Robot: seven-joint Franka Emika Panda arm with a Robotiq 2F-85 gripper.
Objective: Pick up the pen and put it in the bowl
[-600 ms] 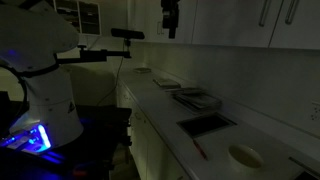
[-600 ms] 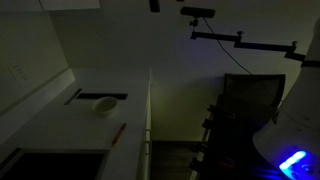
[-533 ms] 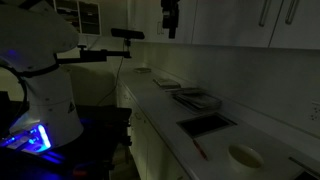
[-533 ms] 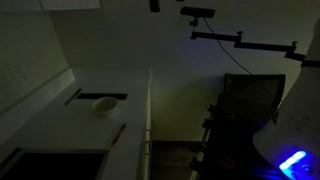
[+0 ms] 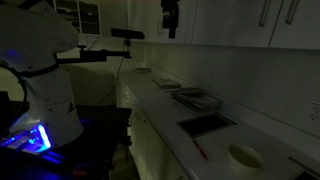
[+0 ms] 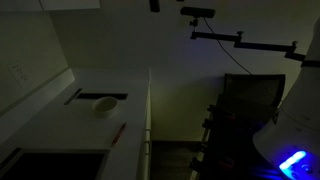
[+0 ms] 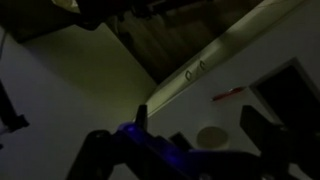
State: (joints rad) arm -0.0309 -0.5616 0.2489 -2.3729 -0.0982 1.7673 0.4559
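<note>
"Claw (image 5: 171, 31) first: how does it stand?"

"High up beside the wall cupboards (image 5: 240, 20), well clear of the counter (image 5: 165, 110). In the wrist view its two dark fingers (image 7: 93, 158) sit far apart at the lower edge. So it is spread wide, with only air between them."

"And the pen (image 5: 199, 150)?"

"It lies flat on the counter, far below the claw and well apart from it. It is a thin reddish stick near the counter's front edge. In the wrist view the pen (image 7: 227, 95) shows beyond the fingers, toward the right-hand side of the picture."

"The bowl (image 5: 244, 156)?"

"Also far beneath the claw, upright on the counter, near the pen but not touching it. In the wrist view the bowl (image 7: 212, 136) is a pale round patch, lower in the picture than the pen and nearer the fingers."

"What lies around them?"

"A dark flat tray (image 5: 206, 124) lies on the counter near the pen, also below the claw. In an exterior view the tray (image 6: 97, 96) sits just behind the bowl (image 6: 105, 105). Farther along the counter are some flat things (image 5: 197, 98), too dim to name. Off to the claw's side, away from the counter, stands the robot's white base (image 5: 45, 95), with a blue glow (image 5: 35, 138) at its foot."
</note>
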